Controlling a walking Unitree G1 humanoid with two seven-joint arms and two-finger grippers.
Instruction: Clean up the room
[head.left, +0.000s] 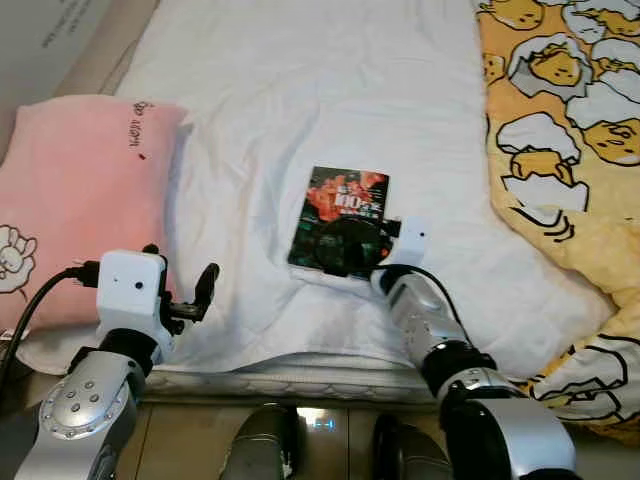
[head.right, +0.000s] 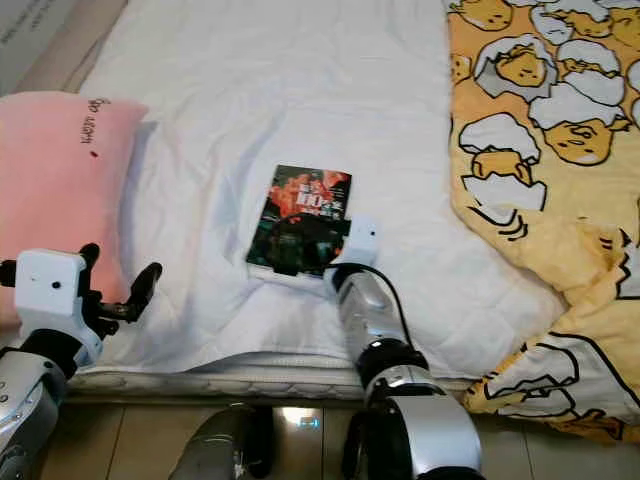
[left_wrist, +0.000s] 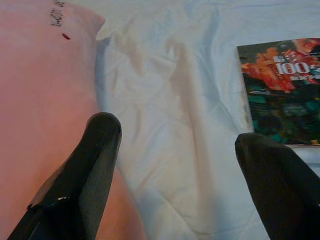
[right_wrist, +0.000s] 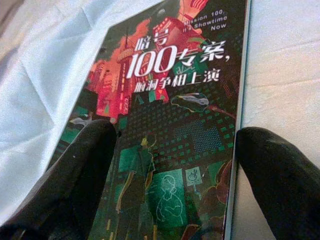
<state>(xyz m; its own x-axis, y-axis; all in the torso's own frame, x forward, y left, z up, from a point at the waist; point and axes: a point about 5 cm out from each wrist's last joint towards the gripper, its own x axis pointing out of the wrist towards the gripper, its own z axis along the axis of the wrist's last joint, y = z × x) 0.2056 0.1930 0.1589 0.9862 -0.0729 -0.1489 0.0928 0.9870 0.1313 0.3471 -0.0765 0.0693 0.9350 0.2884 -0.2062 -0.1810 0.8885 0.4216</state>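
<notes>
A book (head.left: 347, 203) with a dark red-and-green cover lies flat on the white sheet (head.left: 300, 90) near the bed's front edge. My right gripper (right_wrist: 177, 145) hovers open low over the book's near end. One of its fingers (right_wrist: 95, 150) is above the cover, and the other stands just past the book's side edge over the sheet. Whether the fingers touch the book I cannot tell. My left gripper (head.left: 180, 282) is open and holds nothing, at the front left beside the pink pillow (head.left: 80, 190). The book (left_wrist: 280, 95) also appears off to one side in the left wrist view.
A yellow duvet (head.left: 565, 130) with a cartoon print covers the bed's right side and hangs over its front corner. The mattress edge (head.left: 300, 380) runs right before me, with tiled floor below. A black cable (head.left: 30, 310) trails from my left wrist.
</notes>
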